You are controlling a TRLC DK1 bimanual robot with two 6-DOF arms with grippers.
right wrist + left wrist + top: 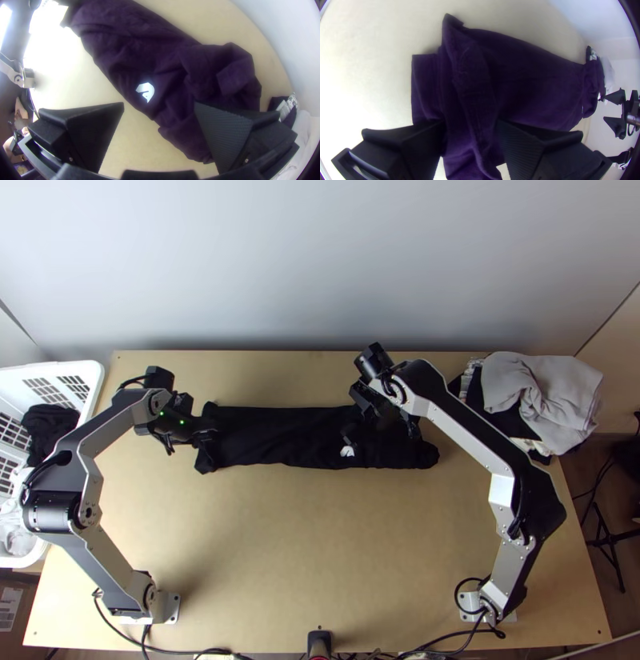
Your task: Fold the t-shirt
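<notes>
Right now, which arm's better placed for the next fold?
Left, I'd say: its end effector is open, with the t-shirt's tidier end between its fingers. The right end effector is open at the bunched end, which looks harder to take up neatly.

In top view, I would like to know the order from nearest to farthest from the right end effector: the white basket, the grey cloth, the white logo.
From the right end effector:
1. White logo, on the t-shirt, very close by.
2. Grey cloth, off to the right.
3. White basket, at the far left.
</notes>
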